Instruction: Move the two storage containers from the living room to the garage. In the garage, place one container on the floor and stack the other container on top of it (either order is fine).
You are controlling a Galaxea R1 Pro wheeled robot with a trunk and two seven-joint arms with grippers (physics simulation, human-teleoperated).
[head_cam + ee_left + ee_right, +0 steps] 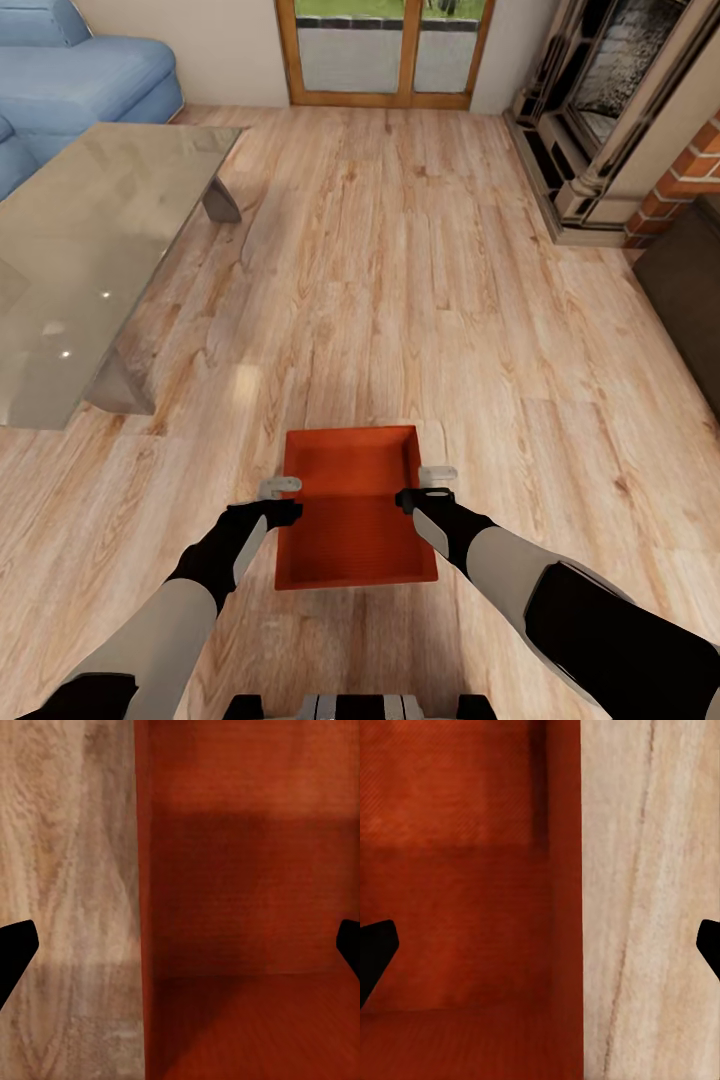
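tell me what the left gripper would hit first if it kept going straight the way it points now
Most likely the left side wall of the orange-red ribbed open-topped storage bin. The left gripper points down with open fingers straddling that wall, light wood plank floor on one side, bin interior on the other. Depth is unclear.

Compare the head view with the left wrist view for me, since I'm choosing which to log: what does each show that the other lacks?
Head view alone: blue sofa, glass-topped table, patio doors, brick fireplace, both arms, and the left gripper and right gripper flanking the bin. Left wrist view alone: the bin's wall close up, between open fingertips. Both: the orange-red container on the wood plank floor.
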